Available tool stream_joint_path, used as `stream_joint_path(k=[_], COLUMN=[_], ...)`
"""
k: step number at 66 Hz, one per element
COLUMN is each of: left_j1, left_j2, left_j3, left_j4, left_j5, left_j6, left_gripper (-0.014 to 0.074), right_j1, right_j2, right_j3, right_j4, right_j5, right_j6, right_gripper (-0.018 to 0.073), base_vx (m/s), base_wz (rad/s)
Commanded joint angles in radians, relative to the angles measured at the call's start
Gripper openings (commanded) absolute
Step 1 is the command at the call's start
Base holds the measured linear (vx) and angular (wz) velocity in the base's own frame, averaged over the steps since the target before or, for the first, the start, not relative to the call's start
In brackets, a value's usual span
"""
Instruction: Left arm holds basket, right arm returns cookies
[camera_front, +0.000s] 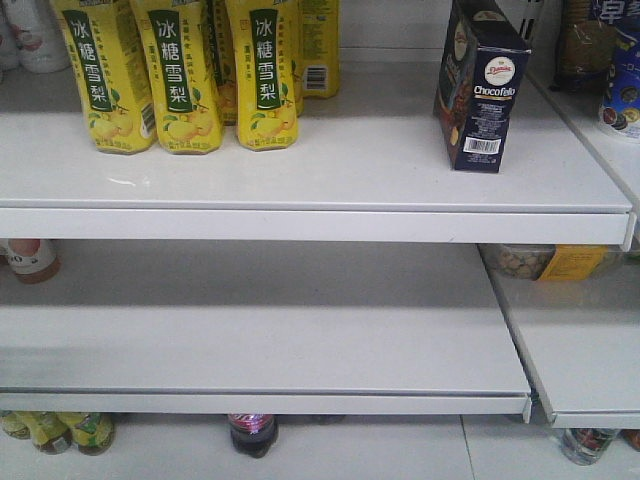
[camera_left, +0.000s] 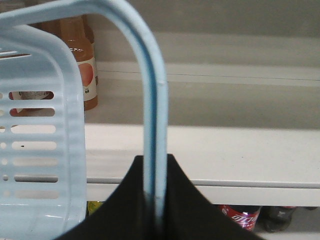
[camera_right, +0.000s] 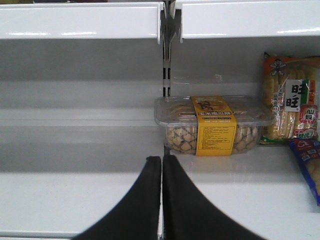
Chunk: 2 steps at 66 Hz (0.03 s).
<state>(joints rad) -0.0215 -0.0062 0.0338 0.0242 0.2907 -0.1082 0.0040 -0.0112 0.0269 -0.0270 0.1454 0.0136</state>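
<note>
**Cookies on top shelf, right gripper empty lower down**

From the front cam I see the cookies (camera_front: 484, 88) standing upright on the top shelf (camera_front: 330, 180), right side, well apart from the yellow pear-drink bottles (camera_front: 185, 72) at the left. No arm or gripper shows in that view.

Right wrist cam: right gripper (camera_right: 162, 165) has its black fingers (camera_right: 142, 200) pressed together w/ nothing between them — closed and empty. It points at a lower shelf level, toward the divider between two bays; a clear tub of snacks w/ a yellow label (camera_right: 214, 125) sits just beyond and a bit to the right. The cookie box isn't in this view, so I can't tell its offset from the gripper.

Left wrist cam: left gripper (camera_left: 155, 200) is clamped on the basket (camera_left: 40, 150) handle (camera_left: 152, 115) — the light blue loop runs straight up from between the black fingers, basket body hanging at the left. Orange-ish bottles (camera_left: 85, 65) stand on a shelf behind.
</note>
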Motion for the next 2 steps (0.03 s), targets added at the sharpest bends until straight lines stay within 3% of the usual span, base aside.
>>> stream_joint_path(k=[1, 2], left_j1=[0.002, 0.002], left_j2=[-0.022, -0.022], left_j3=[0.010, 0.010], left_j4=[0.020, 0.020], left_j5=[-0.100, -0.100], left_j6=[0.007, 0.007], left_gripper=[-0.0006, -0.0006], right_j1=[0.000, 0.000], right_j2=[-0.010, -0.010], right_j3=[0.002, 0.002], right_j4=[-0.004, -0.004], right_j5=[-0.079, -0.079], right_j6=[-0.007, -0.007], right_gripper=[-0.0008, -0.0008], base_vx=[0.00, 0.00], base_wz=[0.00, 0.00])
